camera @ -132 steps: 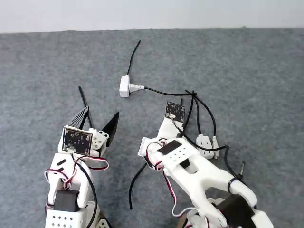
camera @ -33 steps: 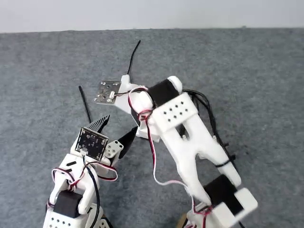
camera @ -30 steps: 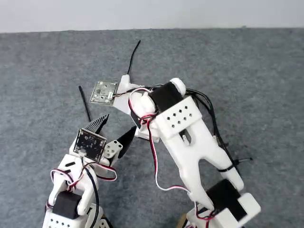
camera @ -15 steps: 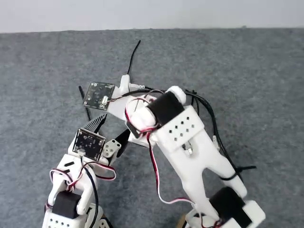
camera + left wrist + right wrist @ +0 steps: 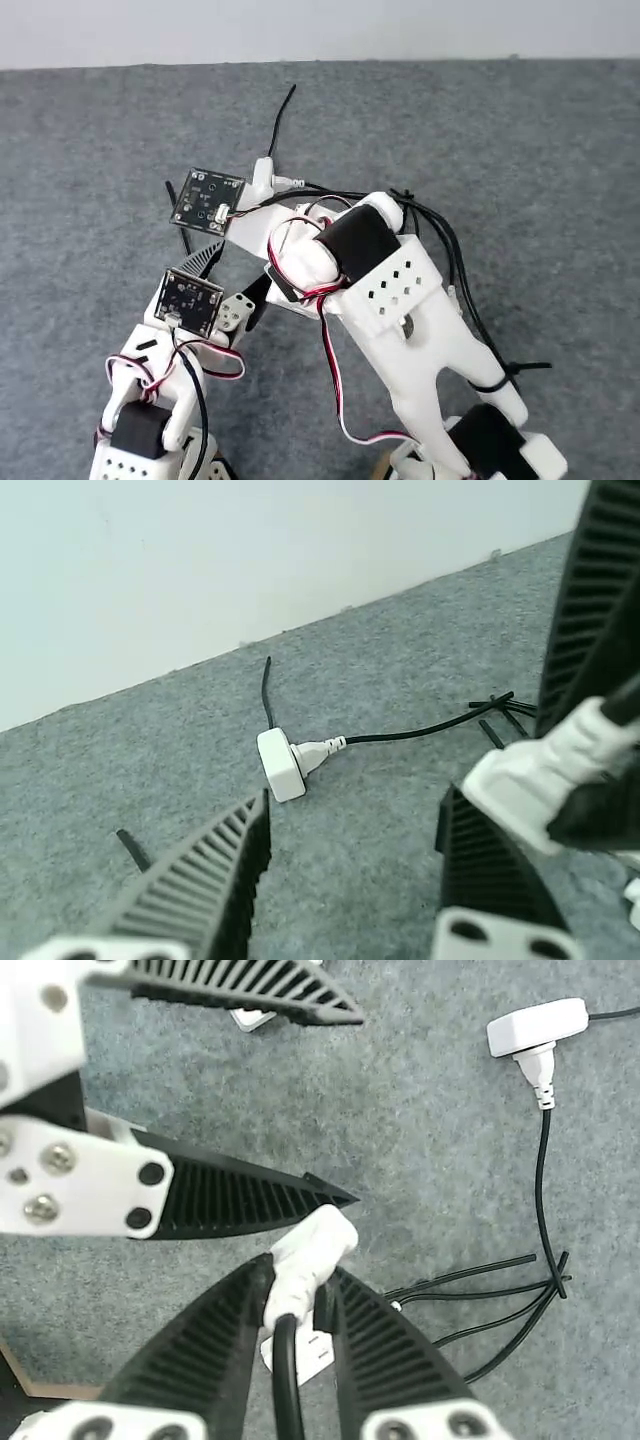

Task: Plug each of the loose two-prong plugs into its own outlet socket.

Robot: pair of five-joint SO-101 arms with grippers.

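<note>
**Two arms at a grey-carpeted table (image 5: 540,150).** The right claw (image 5: 300,1272) was closed on a loose white plug (image 5: 308,1245). It gripped the plug at the cord end, and the black cord (image 5: 285,1380) ran back between its fingers (the prongs could not be made out). The held plug sat just beside the tip of one finger of the left claw (image 5: 350,880), which stood wide open and held nothing. Farther back on the table lay a white outlet socket (image 5: 280,767) with a second plug (image 5: 318,751) seated in it. That plug's black lead (image 5: 420,732) trailed off toward a bundle of cords. In the high view the right arm crossed in front of the left arm, and the outlet socket (image 5: 262,180) lay just beyond its wrist. Another white fitting (image 5: 300,1355) lay on the table under the right claw.
</note>
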